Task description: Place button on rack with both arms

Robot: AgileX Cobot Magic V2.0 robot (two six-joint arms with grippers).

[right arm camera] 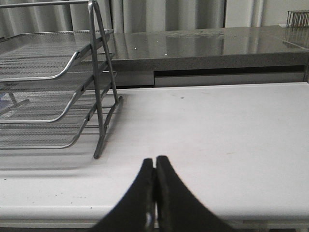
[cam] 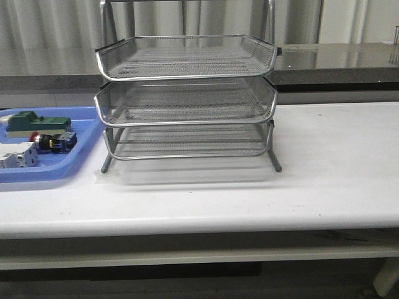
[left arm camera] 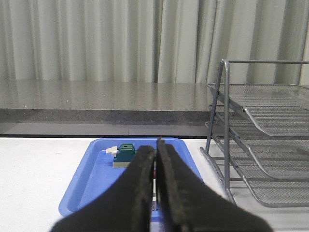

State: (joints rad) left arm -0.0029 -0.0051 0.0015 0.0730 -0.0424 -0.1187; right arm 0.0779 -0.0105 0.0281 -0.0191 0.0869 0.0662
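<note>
The button (cam: 53, 142), with a red head, dark body and blue rear block, lies in the blue tray (cam: 75, 163) at the table's left. The three-tier silver wire rack (cam: 187, 99) stands in the middle of the table, and shows too in the left wrist view (left arm camera: 263, 145) and the right wrist view (right arm camera: 53, 92). My left gripper (left arm camera: 156, 147) is shut and empty, held level in front of the blue tray (left arm camera: 96, 169), where its fingers hide the button. My right gripper (right arm camera: 154, 162) is shut and empty, held level in front of the white table, to the right of the rack. Neither arm shows in the front view.
In the blue tray also lie a green block (cam: 34, 123) (left arm camera: 126, 154) and a white breaker (cam: 17, 154). A grey stone counter (cam: 336, 59) runs behind the white table (cam: 324, 174). Curtains hang at the back.
</note>
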